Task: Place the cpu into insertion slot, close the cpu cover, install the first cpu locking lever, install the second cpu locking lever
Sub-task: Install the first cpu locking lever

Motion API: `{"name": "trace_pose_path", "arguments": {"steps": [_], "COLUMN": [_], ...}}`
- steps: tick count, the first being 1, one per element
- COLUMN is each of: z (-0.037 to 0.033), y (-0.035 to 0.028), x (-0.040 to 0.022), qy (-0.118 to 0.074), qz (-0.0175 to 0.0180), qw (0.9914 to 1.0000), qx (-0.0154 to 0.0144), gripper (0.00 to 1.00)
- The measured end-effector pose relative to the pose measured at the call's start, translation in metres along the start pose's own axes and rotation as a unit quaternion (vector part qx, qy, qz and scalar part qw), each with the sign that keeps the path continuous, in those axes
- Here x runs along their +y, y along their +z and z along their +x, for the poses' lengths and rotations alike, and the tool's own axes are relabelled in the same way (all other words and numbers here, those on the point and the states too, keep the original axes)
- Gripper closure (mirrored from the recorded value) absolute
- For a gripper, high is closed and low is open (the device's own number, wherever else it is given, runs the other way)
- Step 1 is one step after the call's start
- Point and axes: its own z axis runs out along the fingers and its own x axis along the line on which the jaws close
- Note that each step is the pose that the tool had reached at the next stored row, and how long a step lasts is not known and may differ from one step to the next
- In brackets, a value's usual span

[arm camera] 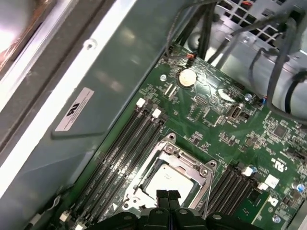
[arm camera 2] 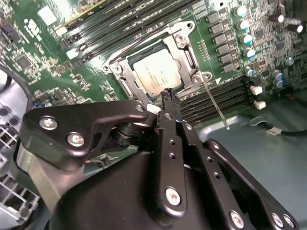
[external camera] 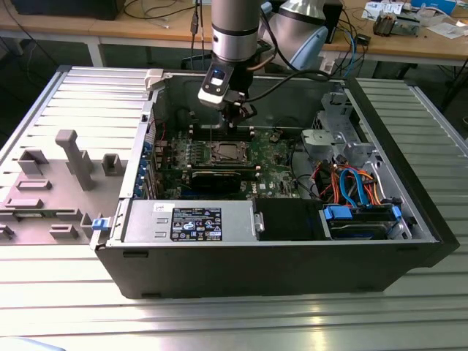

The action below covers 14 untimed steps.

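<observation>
While the gripper point(arm camera: 168, 194), fingers point(arm camera: 162, 197) pressed together on nothing, hangs above the cpu point(arm camera: 168, 178) framed by the cpu cover point(arm camera: 184, 155), memory slots point(arm camera: 129, 148) flank it and a thin lever point(arm camera 2: 216, 105) sticks out alongside.

Cpu point(arm camera 2: 154, 76): silvery-grey top, faint dark print
Cpu cover point(arm camera 2: 186, 53): bright silver metal
Circuit board point(arm camera: 216, 115): green, speckled with white marks
Memory slots point(arm camera: 127, 143): black, white end clips
Gripper point(arm camera 2: 170, 96): black, silver screw heads
Power supply box point(external camera: 146, 219): grey, black label with white print
Cables point(external camera: 351, 183): orange, blue, red
Table point(external camera: 219, 322): silvery, ribbed lines
</observation>
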Motion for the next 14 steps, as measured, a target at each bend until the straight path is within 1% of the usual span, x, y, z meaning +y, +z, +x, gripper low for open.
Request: {"name": "trace_pose_path", "arguments": {"steps": [2, 14], "z": [0.0, 0.0], "y": [0.0, 0.0], "x": [0.0, 0.0], "qy": [-0.008, -0.009], "qz": [0.0, 0.0], "qw": [0.99997, 0.99996], "qx": [0.0002, 0.0003], "gripper": [0.89, 0.89]}}
